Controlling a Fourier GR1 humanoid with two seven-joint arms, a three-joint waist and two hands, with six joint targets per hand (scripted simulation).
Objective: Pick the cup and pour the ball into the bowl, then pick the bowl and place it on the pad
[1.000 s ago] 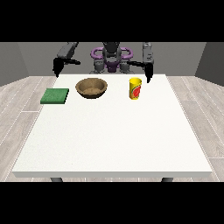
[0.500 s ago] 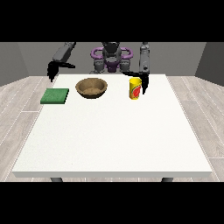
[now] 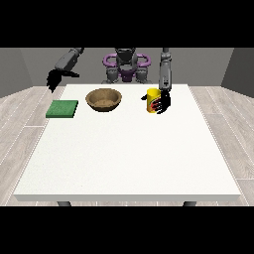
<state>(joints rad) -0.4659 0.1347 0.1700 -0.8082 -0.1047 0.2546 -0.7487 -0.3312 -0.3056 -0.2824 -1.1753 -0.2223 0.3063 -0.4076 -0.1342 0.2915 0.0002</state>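
A yellow cup (image 3: pixel 152 99) with a red mark stands upright on the white table (image 3: pixel 129 149) at the back right. The hand at the view's right (image 3: pixel 164 102) hangs right beside the cup, its fingers spread towards the cup's side, not closed round it. A brown wooden bowl (image 3: pixel 103 99) sits at the back middle. A green pad (image 3: pixel 62 108) lies flat at the back left. The hand at the view's left (image 3: pixel 53 79) hangs in the air above and behind the pad, fingers drooping and holding nothing. No ball can be seen.
The robot's torso (image 3: pixel 125 64) stands behind the table's far edge. The table's wide near half stretches white towards the camera, with grey floorboards (image 3: pixel 228 124) on both sides.
The hand at the view's right has come down and forward to the cup's side. The hand at the view's left has swung outward. Cup, bowl and pad have not moved.
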